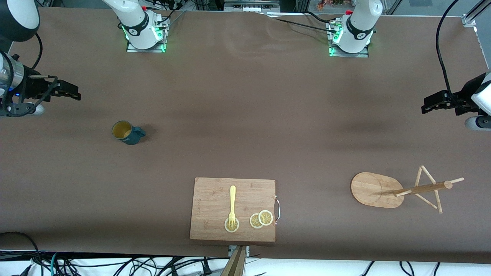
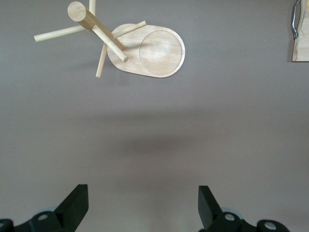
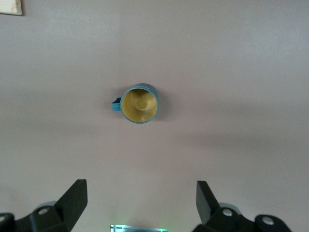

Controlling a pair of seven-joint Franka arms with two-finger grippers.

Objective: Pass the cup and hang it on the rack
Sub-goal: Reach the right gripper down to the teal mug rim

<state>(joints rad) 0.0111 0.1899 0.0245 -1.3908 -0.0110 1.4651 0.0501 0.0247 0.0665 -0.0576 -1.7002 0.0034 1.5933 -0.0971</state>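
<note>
We see the cup [image 1: 127,132] standing upright and empty toward the right arm's end of the table, its yellow inside bare. The rack [image 1: 399,189] stands toward the left arm's end, beside the cutting board [image 1: 215,199] holding a fork [image 1: 232,205] and lemon slices [image 1: 261,219]. The right gripper [image 3: 140,203] and left gripper [image 2: 142,205] hang over bare table with fingers spread, holding nothing, both arms cut off at the front view's edges.

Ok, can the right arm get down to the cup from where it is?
Probably yes: the right gripper is open over bare table, and the cup stands upright, alone, with nothing near it.
</note>
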